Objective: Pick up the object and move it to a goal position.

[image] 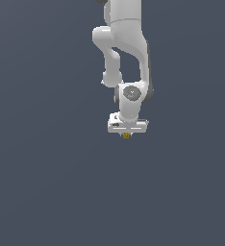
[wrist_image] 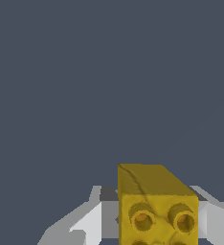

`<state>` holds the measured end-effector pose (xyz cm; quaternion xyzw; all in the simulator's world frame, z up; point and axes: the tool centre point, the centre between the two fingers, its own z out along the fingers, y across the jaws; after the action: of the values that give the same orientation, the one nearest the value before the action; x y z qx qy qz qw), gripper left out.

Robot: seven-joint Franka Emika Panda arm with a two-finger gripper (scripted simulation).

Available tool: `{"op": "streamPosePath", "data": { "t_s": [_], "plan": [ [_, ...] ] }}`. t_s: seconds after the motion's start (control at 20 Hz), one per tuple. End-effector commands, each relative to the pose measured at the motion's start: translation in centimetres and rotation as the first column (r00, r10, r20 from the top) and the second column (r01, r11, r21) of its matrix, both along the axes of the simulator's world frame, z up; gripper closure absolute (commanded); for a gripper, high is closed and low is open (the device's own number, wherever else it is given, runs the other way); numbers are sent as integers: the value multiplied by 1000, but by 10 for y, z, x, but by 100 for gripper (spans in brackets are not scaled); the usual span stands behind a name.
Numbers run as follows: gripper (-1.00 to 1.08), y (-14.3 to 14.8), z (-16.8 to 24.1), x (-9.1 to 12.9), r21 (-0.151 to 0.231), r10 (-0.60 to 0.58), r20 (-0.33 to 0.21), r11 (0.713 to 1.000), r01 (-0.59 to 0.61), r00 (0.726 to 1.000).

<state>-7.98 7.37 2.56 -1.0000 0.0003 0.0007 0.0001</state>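
The jaws (image: pixel 126 134) clench the mustard-yellow studded brick (wrist_image: pixel 157 206), which sits between them; the pickup looks done, and carrying it to the unseen goal remains

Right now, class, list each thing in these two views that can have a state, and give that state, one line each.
Mustard-yellow block: sits between the gripper fingers, round holes facing the wrist camera.
Gripper: pointing down, shut on the block.
Fingers: one flanks each side of the block.
Arm: bent, reaching down from the exterior view's top.
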Motion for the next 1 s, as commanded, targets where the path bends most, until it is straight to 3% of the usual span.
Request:
{"op": "streamPosePath", "data": {
  "t_s": [0.0,0.45,0.95],
  "plan": [
    [108,-2,6,0,0,0,1,1000,0,1000],
    [108,-14,54,1,0,0,1,1000,0,1000],
    [108,-40,153,4,1,0,1,1000,0,1000]
  ]
}}
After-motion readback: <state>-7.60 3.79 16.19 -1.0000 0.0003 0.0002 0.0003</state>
